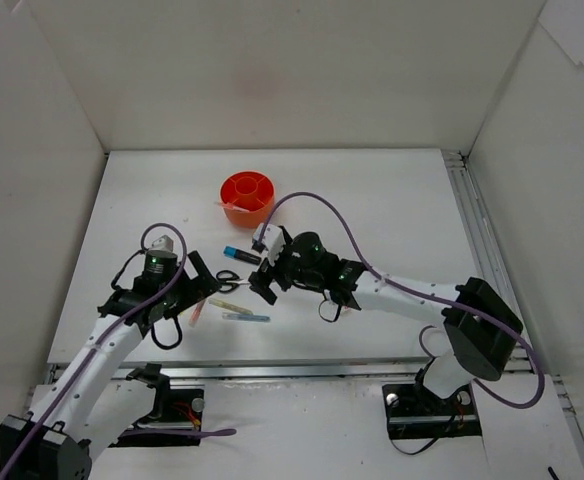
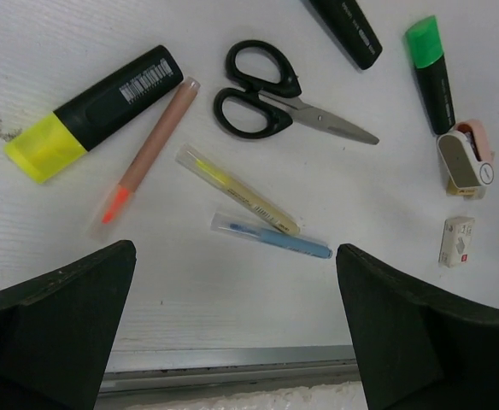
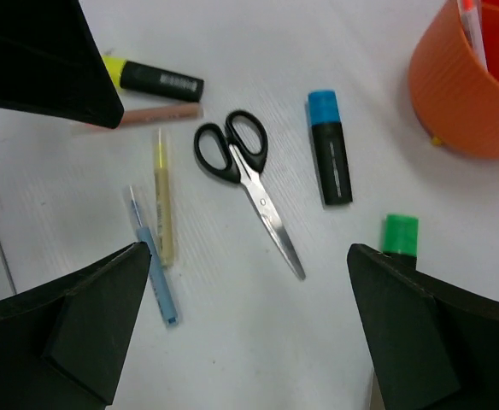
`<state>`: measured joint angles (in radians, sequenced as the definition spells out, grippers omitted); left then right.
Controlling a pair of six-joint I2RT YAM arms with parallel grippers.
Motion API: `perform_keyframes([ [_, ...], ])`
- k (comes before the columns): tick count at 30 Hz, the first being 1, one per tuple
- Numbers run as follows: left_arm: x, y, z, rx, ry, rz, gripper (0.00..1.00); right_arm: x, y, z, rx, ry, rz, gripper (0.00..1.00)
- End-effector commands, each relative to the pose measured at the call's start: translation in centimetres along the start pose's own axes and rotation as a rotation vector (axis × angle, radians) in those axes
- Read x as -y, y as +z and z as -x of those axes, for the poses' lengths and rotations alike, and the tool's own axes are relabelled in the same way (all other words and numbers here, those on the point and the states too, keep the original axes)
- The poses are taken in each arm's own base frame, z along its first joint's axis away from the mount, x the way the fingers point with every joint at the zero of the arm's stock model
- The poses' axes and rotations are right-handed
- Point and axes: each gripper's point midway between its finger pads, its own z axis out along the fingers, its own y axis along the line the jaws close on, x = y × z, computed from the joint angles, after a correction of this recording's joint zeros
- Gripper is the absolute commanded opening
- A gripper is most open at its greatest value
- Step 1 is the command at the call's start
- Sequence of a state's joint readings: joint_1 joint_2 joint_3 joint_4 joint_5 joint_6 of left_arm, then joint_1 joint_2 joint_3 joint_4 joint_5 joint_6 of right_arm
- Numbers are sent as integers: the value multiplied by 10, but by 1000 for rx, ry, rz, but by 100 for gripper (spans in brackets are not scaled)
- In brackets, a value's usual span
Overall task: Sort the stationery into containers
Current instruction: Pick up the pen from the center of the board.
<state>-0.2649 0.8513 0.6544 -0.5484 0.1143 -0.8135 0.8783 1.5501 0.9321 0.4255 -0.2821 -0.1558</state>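
**A:** Stationery (image 1: 230, 285) lay where?

**B:** Loose on the table (image 1: 372, 200), clustered between the two arms. It was apart from the orange organiser (image 1: 247, 195), which stood farther back.

**A:** What made up the cluster?

**B:** The scissors (image 2: 271, 98) lay in the middle, black-handled, blades closed. Beside the handles was a yellow highlighter (image 2: 96, 111), with an orange pen (image 2: 147, 158) close alongside it. Nearer the arm bases lay a yellow pen (image 2: 237, 190) and a blue pen (image 2: 271, 237), just beside each other. A blue highlighter (image 3: 329, 158) lay on the organiser's side of the scissors, and a green highlighter (image 2: 431, 73) lay past the blade tip. By its black end were a white-and-pink piece (image 2: 465, 161) and a small white eraser (image 2: 456, 241).

**A:** Was anything in the organiser?

**B:** One thin pen (image 3: 472, 26) stood in it. I could not tell which compartment.

**A:** And the grippers?

**B:** The left gripper (image 2: 232, 265) hung above the yellow highlighter and orange pen, fingers spread wide, holding nothing. The right gripper (image 3: 248, 256) hung over the scissors' blade, equally spread and empty.
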Motion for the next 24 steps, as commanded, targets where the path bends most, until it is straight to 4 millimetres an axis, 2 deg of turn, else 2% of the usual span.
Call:
perform_keyframes([
  [1, 17, 6, 17, 62, -68, 25, 99, 28, -33, 11, 18, 25, -251, 98],
  [2, 11, 6, 16, 65, -86, 77, 100, 36, -41, 0, 3, 48, -310, 98],
  [3, 8, 11, 13, 61, -115, 122, 100, 42, -50, -2, 11, 84, -372, 98],
  [4, 6, 14, 10, 55, -121, 140, 100, 51, -66, 7, 52, 115, -446, 98],
  [5, 3, 16, 9, 54, -136, 160, 100, 69, -83, -6, 37, 140, -582, 98],
  [7, 0, 22, 7, 55, -171, 191, 97, 80, -114, -3, 74, 223, -700, 98],
  [8, 2, 22, 9, 59, -183, 195, 95, 91, -131, -15, 65, 253, -808, 98],
  [12, 2, 32, 11, 59, -209, 241, 92, 99, -182, -38, 76, 378, -987, 98],
  [16, 9, 42, 1, 31, -221, 267, 90, 98, -202, -57, 84, 412, -1033, 98],
  [20, 13, 52, -10, 4, -235, 320, 87, 99, -211, -61, 95, 429, -1053, 98],
  [24, 3, 53, -16, 16, -309, 413, 86, 99, -218, -67, 78, 424, -1077, 98],
])
